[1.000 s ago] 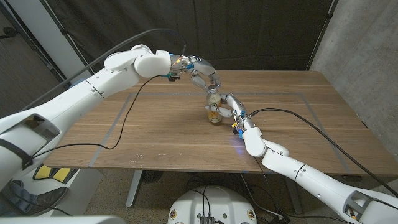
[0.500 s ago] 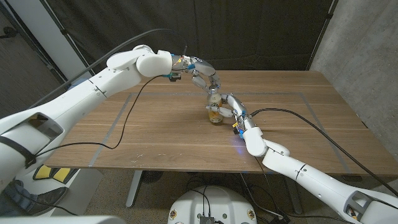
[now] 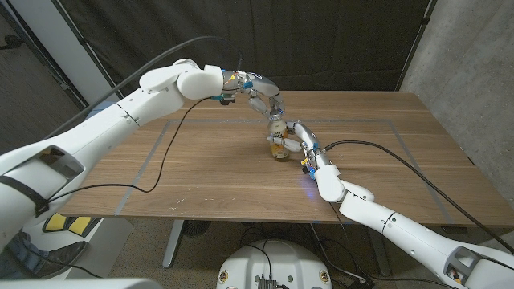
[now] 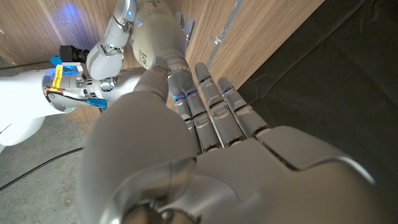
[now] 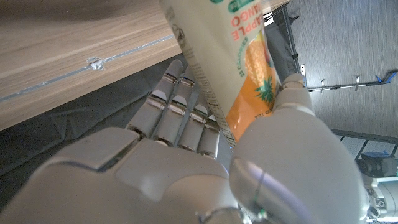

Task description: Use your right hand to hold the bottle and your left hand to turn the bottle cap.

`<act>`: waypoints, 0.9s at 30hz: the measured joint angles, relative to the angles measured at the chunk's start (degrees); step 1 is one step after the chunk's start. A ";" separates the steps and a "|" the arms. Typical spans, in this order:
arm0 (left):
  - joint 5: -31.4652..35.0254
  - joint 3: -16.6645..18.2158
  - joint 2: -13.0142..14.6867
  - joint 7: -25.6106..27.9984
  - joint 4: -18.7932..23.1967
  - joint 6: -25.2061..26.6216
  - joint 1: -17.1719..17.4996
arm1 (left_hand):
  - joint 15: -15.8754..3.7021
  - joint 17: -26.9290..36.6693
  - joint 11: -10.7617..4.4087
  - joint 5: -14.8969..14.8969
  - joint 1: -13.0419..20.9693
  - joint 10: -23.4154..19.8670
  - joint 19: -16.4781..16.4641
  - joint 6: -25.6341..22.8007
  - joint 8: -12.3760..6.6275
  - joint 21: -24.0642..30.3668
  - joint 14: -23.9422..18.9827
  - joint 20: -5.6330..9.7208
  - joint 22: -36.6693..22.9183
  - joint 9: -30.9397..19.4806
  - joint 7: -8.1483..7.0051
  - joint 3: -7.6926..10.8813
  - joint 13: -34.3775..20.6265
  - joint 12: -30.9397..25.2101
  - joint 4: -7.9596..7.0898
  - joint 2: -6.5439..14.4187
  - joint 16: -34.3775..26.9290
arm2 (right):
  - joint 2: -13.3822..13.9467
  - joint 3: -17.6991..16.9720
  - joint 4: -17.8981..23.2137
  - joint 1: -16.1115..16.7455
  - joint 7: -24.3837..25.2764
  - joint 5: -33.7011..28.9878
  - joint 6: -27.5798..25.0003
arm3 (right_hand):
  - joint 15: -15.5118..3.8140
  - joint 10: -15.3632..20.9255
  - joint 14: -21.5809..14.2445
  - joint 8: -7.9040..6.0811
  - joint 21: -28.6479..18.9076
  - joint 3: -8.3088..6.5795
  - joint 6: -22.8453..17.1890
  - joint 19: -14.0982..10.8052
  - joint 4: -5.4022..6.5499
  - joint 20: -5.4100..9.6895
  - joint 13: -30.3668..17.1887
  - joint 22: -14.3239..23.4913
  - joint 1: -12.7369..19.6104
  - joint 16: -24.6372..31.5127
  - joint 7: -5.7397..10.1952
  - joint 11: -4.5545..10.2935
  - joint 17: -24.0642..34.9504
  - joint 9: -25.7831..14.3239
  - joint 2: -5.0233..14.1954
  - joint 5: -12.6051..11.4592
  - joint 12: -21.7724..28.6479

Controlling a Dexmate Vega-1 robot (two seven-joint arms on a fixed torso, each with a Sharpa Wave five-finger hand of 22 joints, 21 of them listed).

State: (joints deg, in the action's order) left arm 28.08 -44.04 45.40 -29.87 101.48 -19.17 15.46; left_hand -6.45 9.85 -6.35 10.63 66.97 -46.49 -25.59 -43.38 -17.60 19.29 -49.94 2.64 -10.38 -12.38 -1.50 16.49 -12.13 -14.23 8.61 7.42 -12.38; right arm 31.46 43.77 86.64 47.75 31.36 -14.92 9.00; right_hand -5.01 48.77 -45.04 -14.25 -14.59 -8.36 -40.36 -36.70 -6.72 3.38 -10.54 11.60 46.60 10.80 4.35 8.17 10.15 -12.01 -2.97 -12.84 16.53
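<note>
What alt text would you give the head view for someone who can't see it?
Two white robot arms meet over a small bottle standing mid-way across a wooden table. The right robot hand grips its body while the left robot hand reaches down onto its top.

A wooden table [image 3: 209, 172] with a walnut-toned top fills the middle of the room, marked with thin pale tape lines [image 3: 146, 167] forming a large rectangle. Behind it hangs a dark curtain [image 3: 321, 40] across the back. A grey concrete wall [image 3: 470, 72] stands at the right. At the upper left a pale slanted panel [image 3: 56, 36] leans against the dark backdrop.
</note>
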 measured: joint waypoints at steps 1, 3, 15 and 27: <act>-0.05 0.02 0.00 0.08 0.00 0.12 0.03 | -0.09 0.00 0.02 0.00 0.00 -0.40 0.00 -0.15 -0.01 0.00 -0.46 0.00 0.00 0.02 -0.13 0.00 0.00 0.00 0.00 0.00 0.00 | -0.02 -0.01 -0.02 0.00 0.00 0.03 0.01 | 0.00 0.00 0.00 0.10 0.00 0.00 0.00 0.00 0.00 0.00 0.00 0.00 0.00 0.00 0.00 0.00 0.00 0.00 0.00 0.00 0.00; -0.11 0.08 -0.01 0.18 -0.01 0.28 0.09 | -0.30 0.00 0.29 0.00 0.00 -0.67 -0.47 -0.35 -0.13 0.00 -0.84 -0.03 0.00 0.09 0.06 0.00 -0.01 0.00 0.00 0.00 0.00 | -0.04 -0.02 -0.06 0.01 0.00 0.05 0.01 | 0.00 0.06 0.00 0.10 0.00 0.00 0.00 0.00 0.00 0.00 0.01 0.00 0.00 0.00 0.00 0.06 0.00 0.00 0.00 0.00 -0.01; -0.55 1.00 0.47 0.87 1.24 2.76 1.53 | -0.59 0.01 0.70 -0.01 0.00 -1.70 -1.13 -0.75 -0.24 0.00 -1.98 -0.09 0.00 0.29 0.27 -0.01 0.14 0.01 -0.01 0.00 0.00 | 0.01 0.25 -0.15 -0.29 0.03 -0.76 -0.29 | 0.00 0.07 0.00 0.17 0.00 0.00 0.00 0.00 0.00 0.00 0.02 0.00 0.01 0.00 0.00 0.06 0.00 0.00 -0.01 0.04 -0.21; -0.85 2.27 1.35 1.54 4.44 9.52 4.13 | -1.44 0.01 1.22 -0.25 0.01 -3.44 -2.76 -1.51 -0.24 0.22 -4.85 0.11 0.27 0.30 0.62 -0.01 0.26 0.12 -0.01 -0.01 0.01 | 0.38 1.11 -0.34 -1.18 1.42 -3.78 -1.22 | 0.00 0.62 0.00 0.33 0.00 0.01 0.00 0.00 0.01 0.00 0.04 0.00 0.01 0.00 0.00 0.54 0.00 0.00 -0.01 0.21 -0.22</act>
State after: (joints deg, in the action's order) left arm 27.23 -41.77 46.75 -28.33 105.92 -9.65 19.59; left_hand -7.89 9.86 -5.13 10.38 66.98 -49.93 -28.35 -44.89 -17.84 19.51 -54.79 2.75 -10.12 -12.08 -0.87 16.48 -11.87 -14.11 8.60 7.42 -12.37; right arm 31.84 44.88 86.30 46.57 32.78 -18.70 7.79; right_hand -5.01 49.38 -45.05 -13.92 -14.59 -8.35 -40.36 -36.70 -6.71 3.38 -10.50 11.59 46.60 10.80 4.35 8.71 10.15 -12.01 -2.98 -12.63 16.32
